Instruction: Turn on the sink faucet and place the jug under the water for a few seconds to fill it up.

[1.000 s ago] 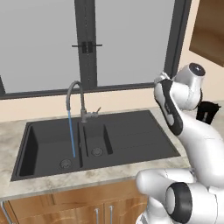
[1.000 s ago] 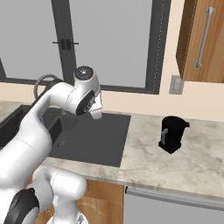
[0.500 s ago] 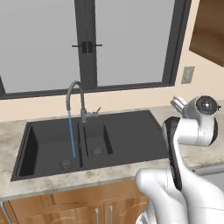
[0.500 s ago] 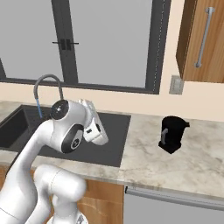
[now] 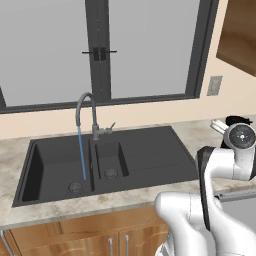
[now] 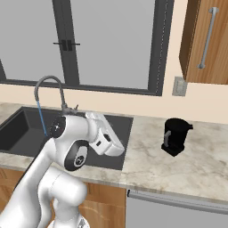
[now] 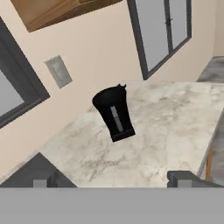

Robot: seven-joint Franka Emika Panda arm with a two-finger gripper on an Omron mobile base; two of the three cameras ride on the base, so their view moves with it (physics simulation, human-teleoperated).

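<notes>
Right base view: the jug (image 6: 176, 136) is seen upright on the marbled counter (image 6: 196, 164), right of the sink (image 6: 18, 129), its long axis vertical and its handle turned toward the arm. It is black, cylindrical, with a flared lip and a grey-marked handle. Water (image 5: 81, 152) is seen falling from the arched metal faucet (image 5: 88, 112). The gripper (image 7: 111, 183) is spread wide, holding nothing.

jug (image 6: 176, 136) upright on counter (image 6: 187, 169) right of sink (image 5: 110, 162), faucet (image 5: 91, 115) behind the basins
</notes>
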